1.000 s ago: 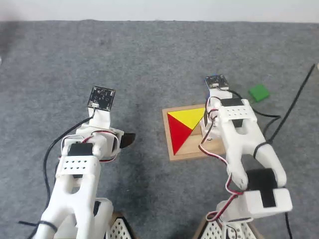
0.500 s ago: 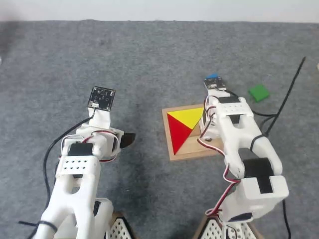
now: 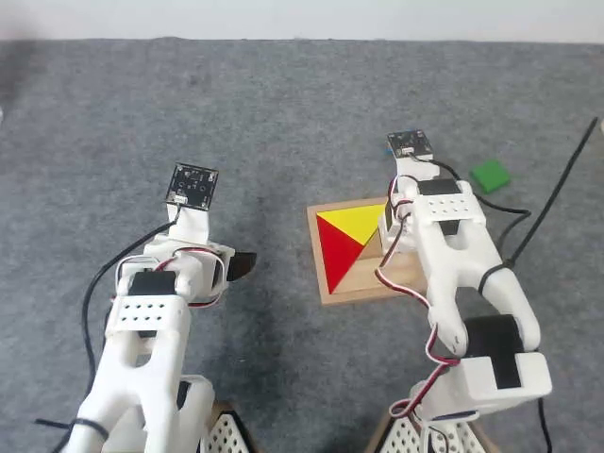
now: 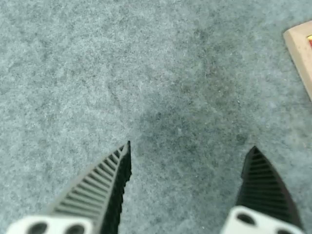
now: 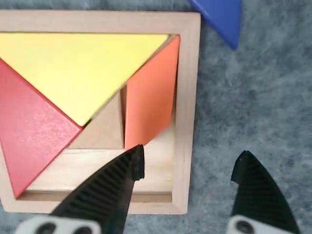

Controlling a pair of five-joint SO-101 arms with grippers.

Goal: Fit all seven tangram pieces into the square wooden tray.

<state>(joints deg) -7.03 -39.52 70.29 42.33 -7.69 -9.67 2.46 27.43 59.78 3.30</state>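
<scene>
A: Starting at the right gripper: spreading ribbed, tapering black fingers wide apart. Hovering astride one wall of the square wooden tray, with one tip over the bare wood inside and the other over the grey carpet outside.

B: Moving outward from there?

A: Meeting the orange piece, a smooth slanted four-sider, lying inside against that same wall and touching the sloping edge of the yellow triangle. Butting the glossy red triangle against the yellow one along a straight seam. Leaving a small wedge of pale wood between the three, and a bare strip along the wall nearest the fingers.

B: And outside the rim?

A: Lying on the fuzzy carpet just past a tray corner, a blue piece showing one sharp point. Sitting well apart, in the upper right of the high view, a small green piece.

B: The other arm?

A: Holding the left gripper parted too, over plain carpet in the lower left of the high view, a tray corner showing off to one side. Offering broad open carpet across the upper half of the high view.
</scene>
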